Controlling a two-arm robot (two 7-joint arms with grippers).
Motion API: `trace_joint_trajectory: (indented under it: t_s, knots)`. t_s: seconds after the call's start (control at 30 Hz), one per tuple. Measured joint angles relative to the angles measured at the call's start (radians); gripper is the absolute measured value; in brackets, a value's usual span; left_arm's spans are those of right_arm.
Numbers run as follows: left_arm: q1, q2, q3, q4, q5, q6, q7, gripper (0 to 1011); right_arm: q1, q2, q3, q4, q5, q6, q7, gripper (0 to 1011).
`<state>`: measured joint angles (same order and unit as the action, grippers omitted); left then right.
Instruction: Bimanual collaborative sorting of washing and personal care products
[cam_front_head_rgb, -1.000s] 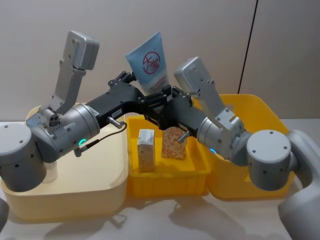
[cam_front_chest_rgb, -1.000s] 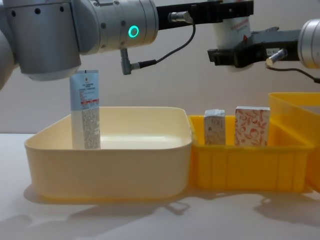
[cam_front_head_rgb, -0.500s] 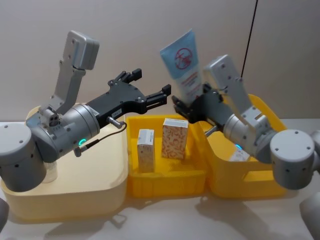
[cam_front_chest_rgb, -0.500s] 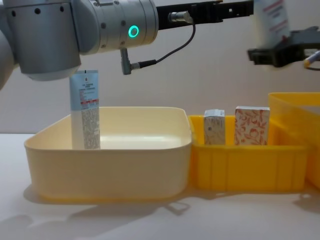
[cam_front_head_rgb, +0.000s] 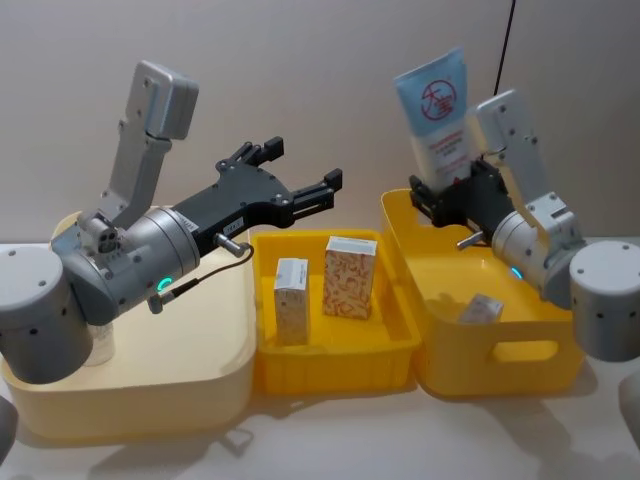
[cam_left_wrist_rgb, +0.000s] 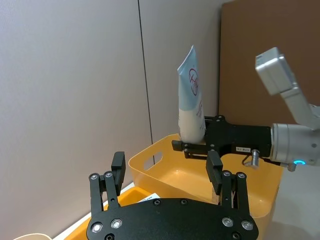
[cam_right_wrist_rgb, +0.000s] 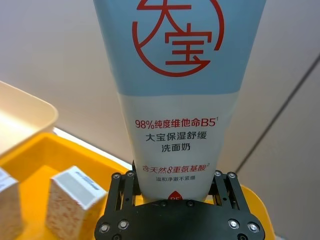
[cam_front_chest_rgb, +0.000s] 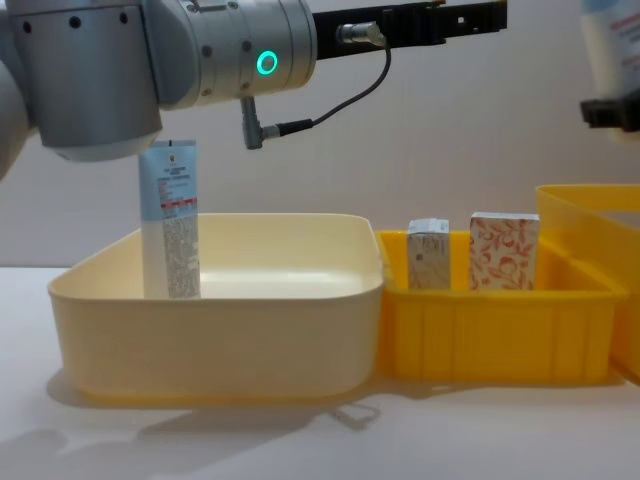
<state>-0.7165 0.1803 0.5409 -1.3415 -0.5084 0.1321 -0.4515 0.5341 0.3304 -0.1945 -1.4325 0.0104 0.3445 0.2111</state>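
Carried the tall pale-blue-and-white plastic squeeze tube with the red circle mark (cam_front_head_rgb: 435, 110) away from the meeting point between the two arms and out to the robot's right over the last second. Held it upright, cap end down, clamped near its base in the right hand (cam_front_head_rgb: 447, 187). Kept it well above the large yellow plastic bin with the handle slot (cam_front_head_rgb: 500, 377), directly under that hand. Left the left hand (cam_front_head_rgb: 298, 166) where it had been, fingers spread and empty, hanging over the small yellow plastic tray (cam_front_head_rgb: 335, 367). Judged from this: handover finished, tube now wholly with the right hand, and only the lowering and release into the bin below left to do for this item.

Counted two squeeze tubes: the one in the right hand's grip, and a second of the same kind (cam_front_chest_rgb: 170, 220). Found that second one standing upright in the cream plastic tub (cam_front_chest_rgb: 210, 345), back beneath the left arm and well away from its hand.

Counted three small cardboard cartons. Found a white-and-blue one (cam_front_head_rgb: 291, 300) and an orange floral one (cam_front_head_rgb: 349, 277) standing side by side below the left hand. Found a third pale one (cam_front_head_rgb: 482, 308) lying tilted below the right hand; could not make out its print.

Counted two yellow containers and one cream tub, side by side on the white counter (cam_front_chest_rgb: 300, 440).
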Motion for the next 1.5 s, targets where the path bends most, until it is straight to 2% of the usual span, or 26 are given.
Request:
trace_joint_trajectory:
  t_s: [0.4, 0.57, 0.67, 0.83, 1.5]
  knots:
    - [0.0, 0.0, 0.0, 0.0, 0.0, 0.0, 0.0, 1003, 0.075, -0.054, 0.021, 0.113, -0.03, 0.138, -0.081, 670]
    - [0.0, 0.0, 0.0, 0.0, 0.0, 0.0, 0.0, 1003, 0.094, -0.068, 0.022, 0.144, -0.039, 0.167, -0.099, 786]
    - [0.0, 0.0, 0.0, 0.0, 0.0, 0.0, 0.0, 1003, 0.103, -0.075, 0.023, 0.158, -0.043, 0.181, -0.107, 891]
    - [0.0, 0.0, 0.0, 0.0, 0.0, 0.0, 0.0, 1003, 0.113, -0.083, 0.024, 0.175, -0.047, 0.197, -0.116, 996]
    - [0.0, 0.0, 0.0, 0.0, 0.0, 0.0, 0.0, 1003, 0.133, -0.097, 0.025, 0.204, -0.055, 0.225, -0.135, 1001]
